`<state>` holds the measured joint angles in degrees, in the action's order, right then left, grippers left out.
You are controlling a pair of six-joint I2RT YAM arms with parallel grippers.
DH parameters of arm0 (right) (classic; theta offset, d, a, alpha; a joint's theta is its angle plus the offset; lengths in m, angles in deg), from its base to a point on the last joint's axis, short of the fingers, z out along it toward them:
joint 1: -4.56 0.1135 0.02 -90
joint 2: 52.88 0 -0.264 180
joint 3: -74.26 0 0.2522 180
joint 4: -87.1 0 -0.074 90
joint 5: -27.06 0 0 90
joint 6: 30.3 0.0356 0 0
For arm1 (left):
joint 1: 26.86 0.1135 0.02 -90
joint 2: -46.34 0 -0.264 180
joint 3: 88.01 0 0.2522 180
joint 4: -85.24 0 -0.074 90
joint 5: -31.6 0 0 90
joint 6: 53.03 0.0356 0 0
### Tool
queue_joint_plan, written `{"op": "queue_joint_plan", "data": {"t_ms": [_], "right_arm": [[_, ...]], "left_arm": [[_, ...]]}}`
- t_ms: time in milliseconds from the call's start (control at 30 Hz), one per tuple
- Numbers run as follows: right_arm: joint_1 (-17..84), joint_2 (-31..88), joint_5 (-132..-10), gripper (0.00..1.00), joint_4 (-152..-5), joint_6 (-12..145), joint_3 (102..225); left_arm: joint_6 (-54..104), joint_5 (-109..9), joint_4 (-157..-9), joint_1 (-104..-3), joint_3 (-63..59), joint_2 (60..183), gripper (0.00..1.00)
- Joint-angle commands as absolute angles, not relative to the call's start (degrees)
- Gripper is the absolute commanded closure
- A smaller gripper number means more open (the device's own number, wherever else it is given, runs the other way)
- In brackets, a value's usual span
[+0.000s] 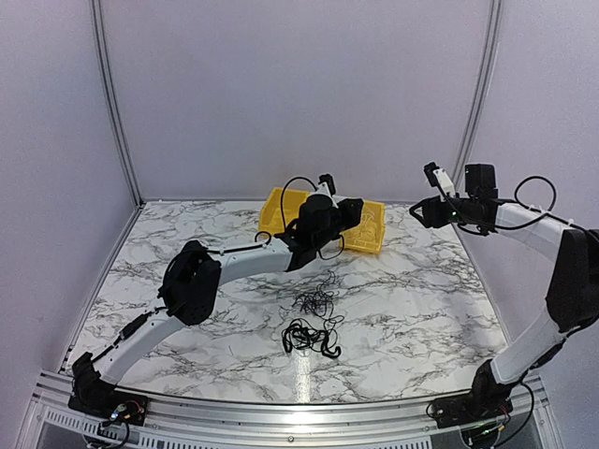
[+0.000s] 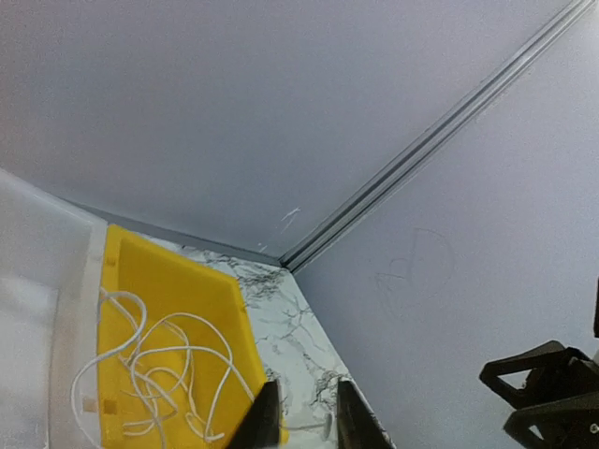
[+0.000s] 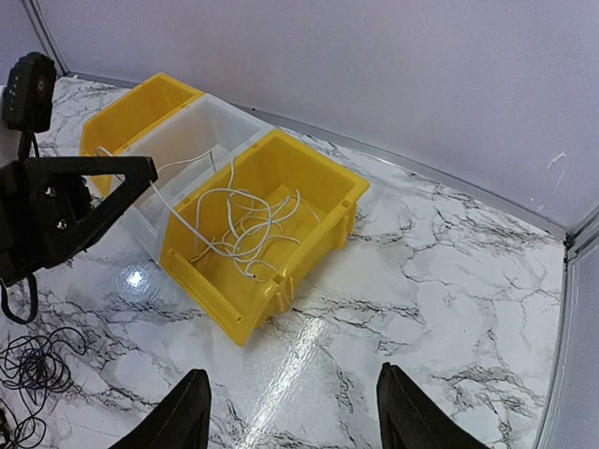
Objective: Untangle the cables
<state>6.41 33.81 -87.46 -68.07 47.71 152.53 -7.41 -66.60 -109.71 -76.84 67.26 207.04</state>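
Observation:
The white cable (image 3: 245, 223) lies looped in the nearest yellow bin (image 3: 314, 192), with one strand rising to my left gripper (image 3: 140, 173). In the left wrist view the cable (image 2: 159, 355) fills the bin (image 2: 187, 285), and its plug end sits between the narrowly spaced fingers of my left gripper (image 2: 307, 419). The black cables lie on the table as two loose bundles (image 1: 316, 301) (image 1: 309, 337), near the left arm. They also show in the right wrist view (image 3: 33, 369). My right gripper (image 3: 290, 412) is open and empty, raised above the marble at the far right (image 1: 421, 210).
A row of bins stands at the back: a yellow one (image 3: 140, 105), a clear one (image 3: 201, 131) and the yellow one with the cable. The table's back wall and right wall corner (image 2: 309, 248) are close behind the bins.

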Motion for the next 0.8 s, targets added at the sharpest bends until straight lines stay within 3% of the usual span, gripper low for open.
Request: {"op": "queue_joint_plan", "data": {"t_ms": [0, 100, 233, 500, 633, 767], "right_arm": [[6.3, 34.6, -88.4, 0.40, -69.4, 48.4, 152.3], [6.2, 35.0, -88.8, 0.40, -69.2, 48.4, 152.4], [6.3, 35.1, -90.0, 0.40, -69.3, 47.8, 152.2], [7.8, 38.2, -94.5, 0.41, -64.9, 42.4, 154.4], [12.3, 41.7, -93.0, 0.43, -58.2, 36.4, 159.0], [17.8, 43.2, -90.5, 0.43, -57.5, 33.2, 160.8]], "left_arm": [[-8.3, -68.1, -112.2, -76.6, 65.9, 205.0, 0.61], [-7.2, -66.7, -110.7, -76.5, 61.4, 201.0, 0.45], [-6.5, -63.0, -107.0, -76.0, 55.5, 195.5, 0.36], [-5.1, -59.6, -102.4, -75.6, 32.4, 179.0, 0.32], [-1.5, -61.0, -90.6, -75.4, 26.5, 172.8, 0.30], [1.8, -61.6, -91.6, -75.4, 11.8, 163.1, 0.30]]}}
